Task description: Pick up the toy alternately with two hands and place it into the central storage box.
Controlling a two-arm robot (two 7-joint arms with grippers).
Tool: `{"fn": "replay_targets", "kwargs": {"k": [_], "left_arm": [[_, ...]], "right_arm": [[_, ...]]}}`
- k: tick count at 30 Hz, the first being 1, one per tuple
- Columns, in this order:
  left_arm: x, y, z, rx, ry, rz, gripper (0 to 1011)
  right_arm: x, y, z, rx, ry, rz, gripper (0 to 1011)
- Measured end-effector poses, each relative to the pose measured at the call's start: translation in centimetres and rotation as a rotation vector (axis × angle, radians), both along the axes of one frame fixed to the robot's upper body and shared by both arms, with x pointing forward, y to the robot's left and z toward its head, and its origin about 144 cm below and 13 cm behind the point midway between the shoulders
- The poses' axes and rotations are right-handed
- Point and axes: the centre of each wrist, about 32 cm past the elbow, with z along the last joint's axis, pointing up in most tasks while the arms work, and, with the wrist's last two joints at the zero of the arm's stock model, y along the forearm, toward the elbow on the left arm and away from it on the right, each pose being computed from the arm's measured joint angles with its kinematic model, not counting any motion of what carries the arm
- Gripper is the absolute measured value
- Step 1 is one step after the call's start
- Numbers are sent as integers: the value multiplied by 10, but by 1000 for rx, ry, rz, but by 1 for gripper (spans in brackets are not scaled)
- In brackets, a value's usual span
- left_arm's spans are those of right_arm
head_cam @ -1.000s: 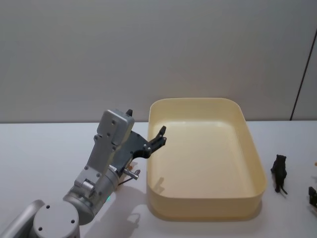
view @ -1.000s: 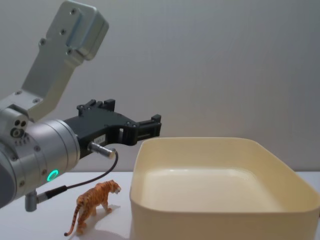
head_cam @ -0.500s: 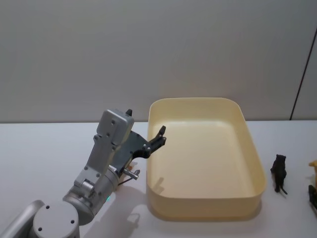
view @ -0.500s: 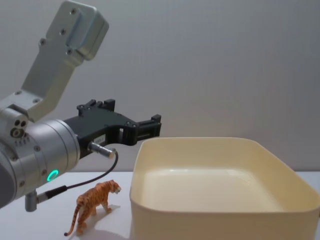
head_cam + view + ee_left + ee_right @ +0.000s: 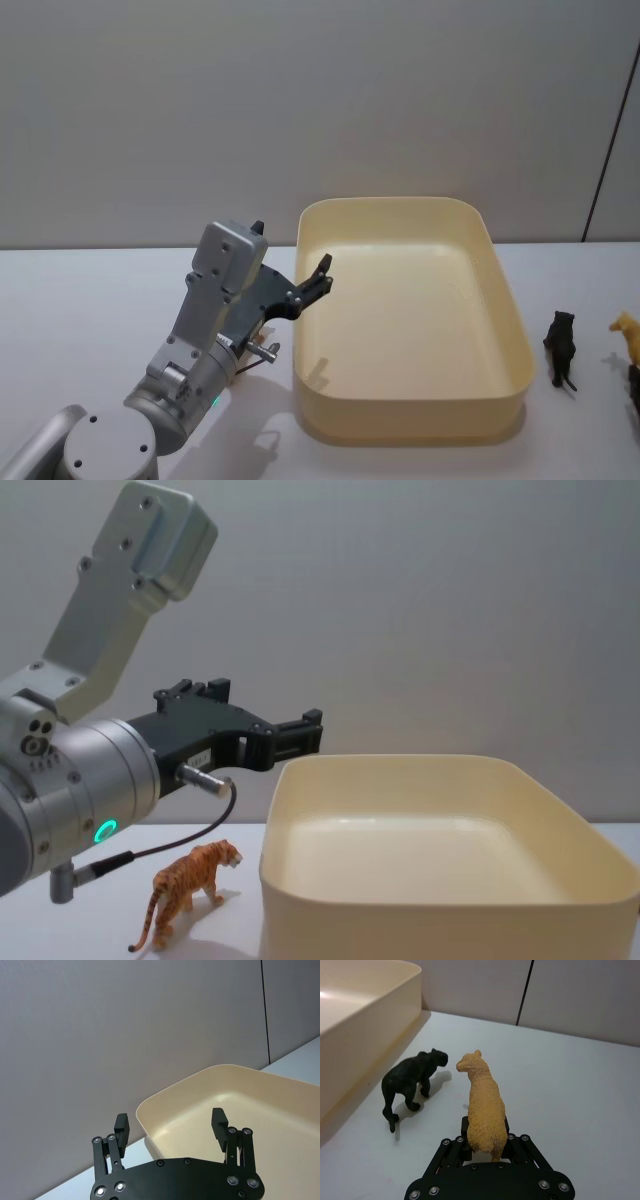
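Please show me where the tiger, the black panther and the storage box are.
tiger (image 5: pixel 190 880): chest view, its flank.
black panther (image 5: pixel 405 1077): right wrist view, its body.
storage box (image 5: pixel 410 420): head view, near outer wall.

The left gripper and right gripper are flat matte-black plates studded with silver screws, and the left one joins a thick brushed-silver wrist bearing a glowing green ring, a black cable and a boxy grey housing.

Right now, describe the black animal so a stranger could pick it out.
Start at the cream tub in the middle of the table. Just outside its wall on the robot's right stands the panther, on the table. Its neighbour, the sheep gripped in the right claw, is tan; the panther is black and stands free.
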Motion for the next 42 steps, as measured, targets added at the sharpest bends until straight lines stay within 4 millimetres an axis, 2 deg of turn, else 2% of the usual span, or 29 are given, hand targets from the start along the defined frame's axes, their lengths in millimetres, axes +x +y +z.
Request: {"fn": "replay_targets", "kwargs": {"k": [7, 14, 24, 31, 42], "left_arm": [[0, 0, 0, 0, 0, 0, 1001], [0, 0, 0, 0, 0, 0, 1001], [0, 0, 0, 0, 0, 0, 1001], [0, 0, 0, 0, 0, 0, 1001], [0, 0, 0, 0, 0, 0, 1001]], "right_arm": [[-6, 1, 12, 14, -66, 0, 274], [-10, 4, 35, 35, -158, 31, 274], [-6, 14, 58, 53, -208, 121, 274], [8, 30, 68, 59, -196, 213, 274], [51, 75, 69, 68, -132, 334, 274]]}}
